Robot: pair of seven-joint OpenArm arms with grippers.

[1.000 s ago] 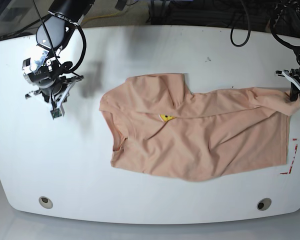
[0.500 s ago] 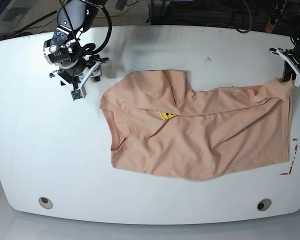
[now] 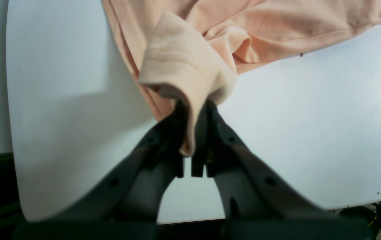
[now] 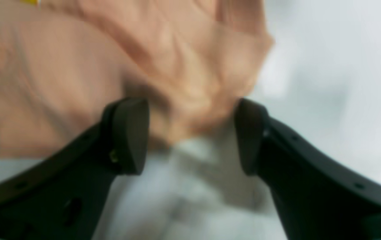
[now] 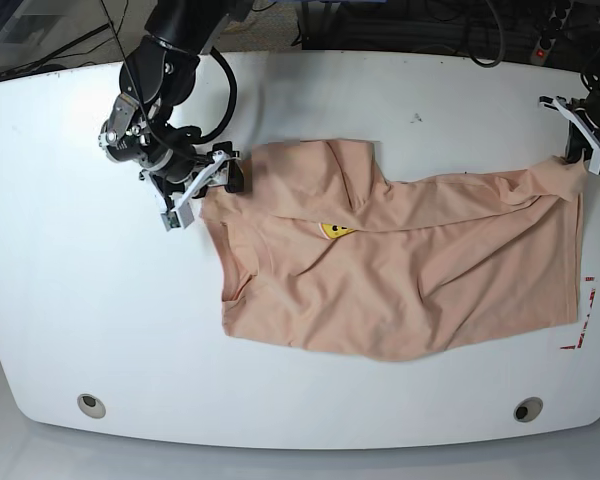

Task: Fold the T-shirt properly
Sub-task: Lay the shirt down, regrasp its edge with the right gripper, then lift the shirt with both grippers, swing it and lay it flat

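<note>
The peach T-shirt lies across the white table, one end pinched up in the closed left pincer. The right pincer is spread open at the shirt's opposite end, with the yellow smiley patch between the two pincers.

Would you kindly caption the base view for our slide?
The left gripper grips the peach T-shirt while the open right gripper reaches its opposite end.

Pinched between the closed dark fingertips of the left gripper: a bunched fold of peach T-shirt. Spread beyond, wrinkled across a pale table.
</note>
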